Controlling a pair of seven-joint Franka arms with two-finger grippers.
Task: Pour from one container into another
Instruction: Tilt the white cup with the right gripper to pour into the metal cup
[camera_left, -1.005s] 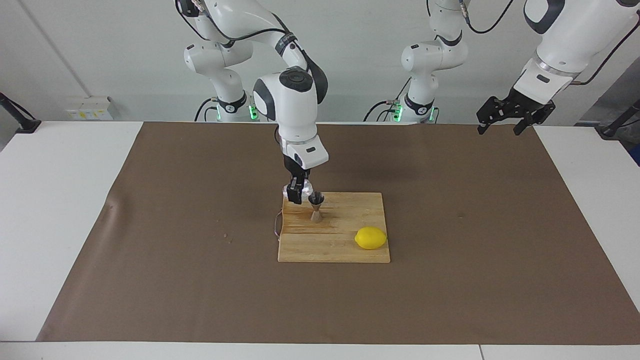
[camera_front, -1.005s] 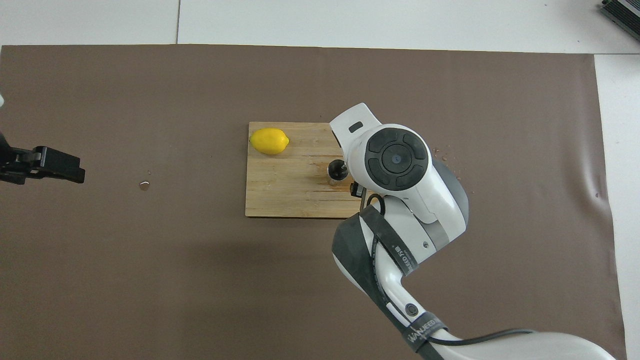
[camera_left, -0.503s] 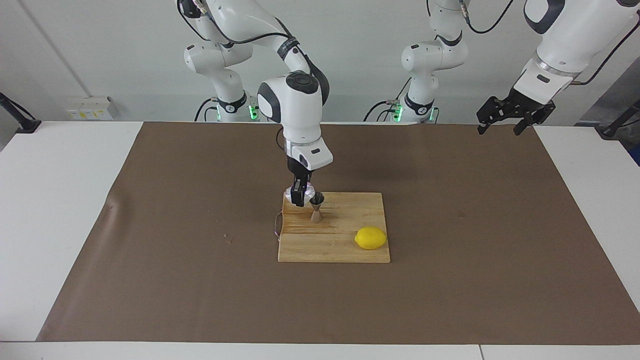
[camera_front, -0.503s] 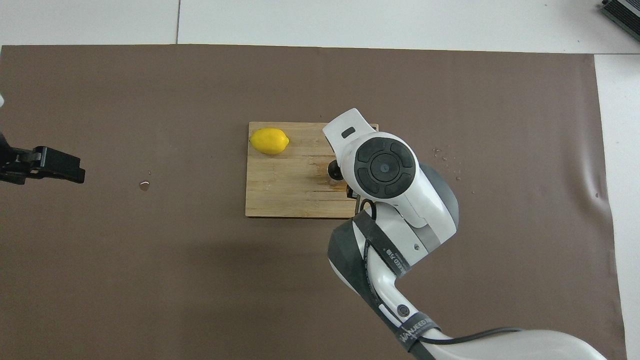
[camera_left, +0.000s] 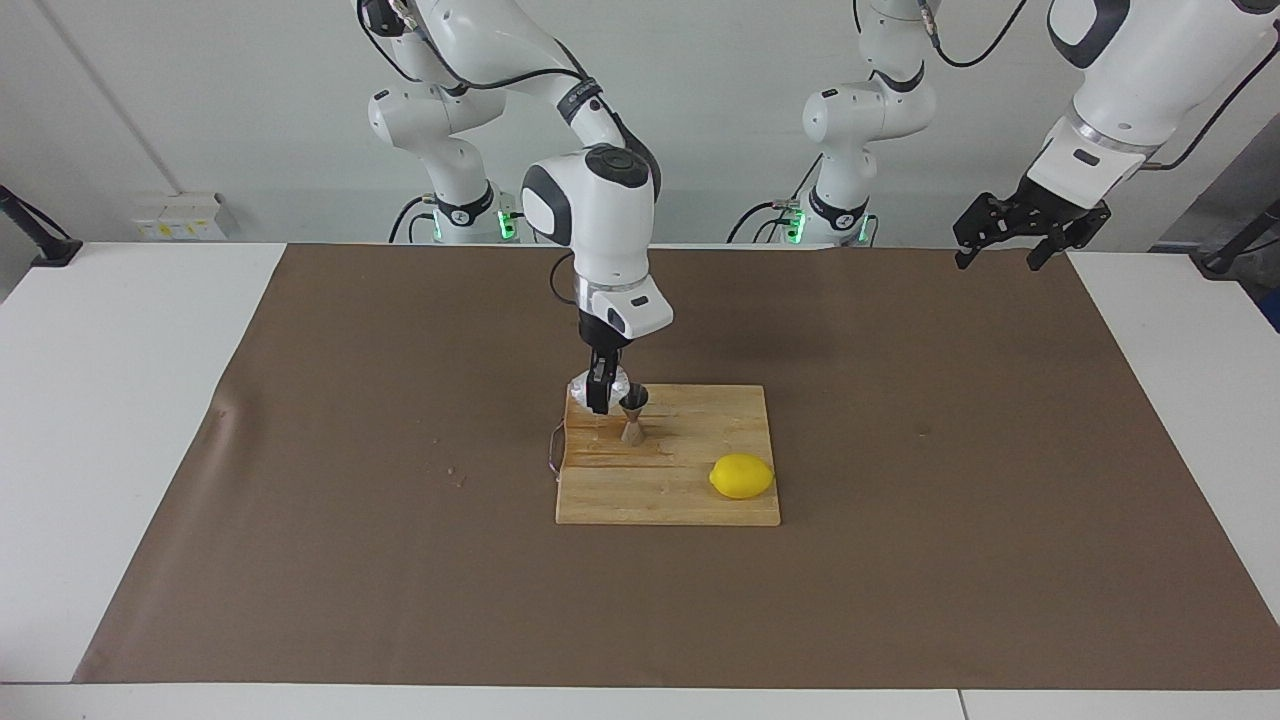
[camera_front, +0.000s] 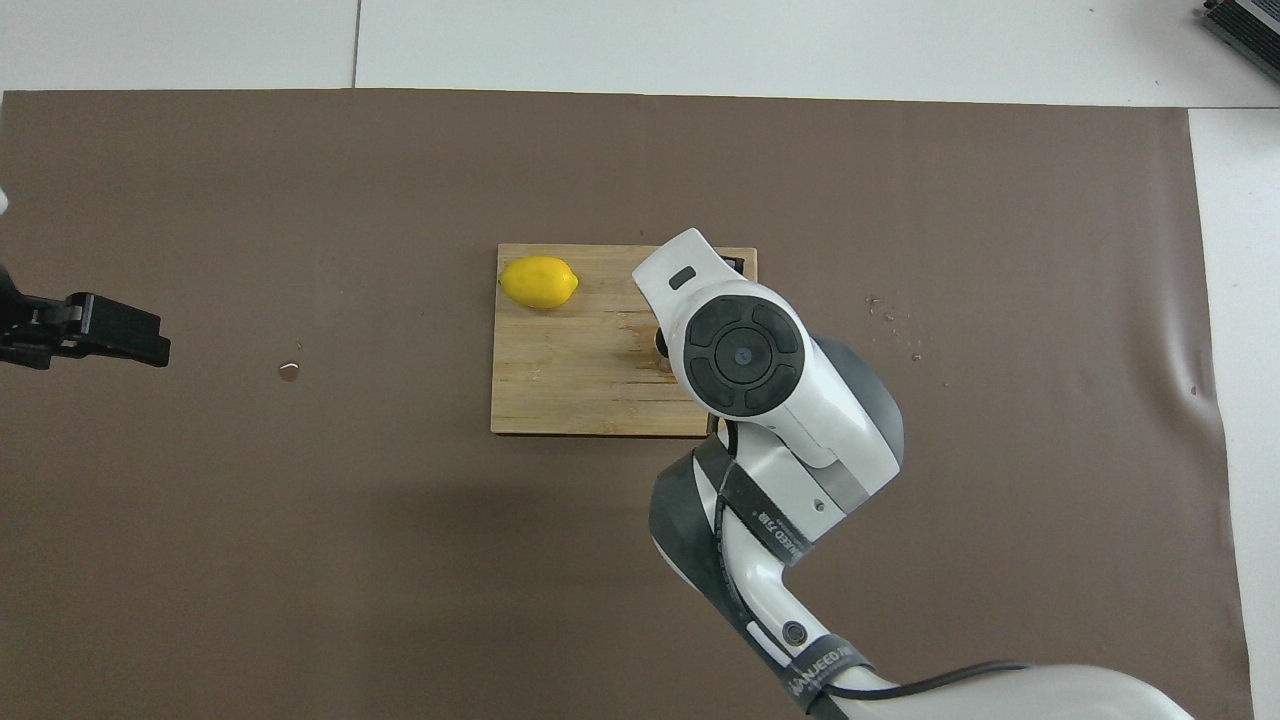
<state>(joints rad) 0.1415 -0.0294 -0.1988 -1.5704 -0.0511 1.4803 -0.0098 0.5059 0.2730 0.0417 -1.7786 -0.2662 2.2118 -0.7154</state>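
The whitish faceted glass cup (camera_left: 588, 384) hangs just above the corner of the wooden board (camera_left: 690, 500) nearest the robots, with my right gripper (camera_left: 598, 398) shut on it. Its rim is close against the top of the steel jigger (camera_left: 633, 416), which stands upright on the board. In the overhead view the right wrist hides the cup, and only a sliver of the jigger (camera_front: 660, 346) shows. My left gripper (camera_left: 998, 262) waits open and empty in the air over the mat's edge at the left arm's end, seen side-on as the left gripper (camera_front: 150, 345) from overhead.
A yellow lemon (camera_left: 741, 476) lies on the board's corner farthest from the robots, toward the left arm's end. A wet stain (camera_left: 640, 457) marks the board beside the jigger. Small droplets (camera_front: 288, 372) dot the brown mat (camera_left: 300, 560).
The right wrist has shifted only a little toward the left arm's end, still holding the cup against the jigger's rim. The left arm has not moved.
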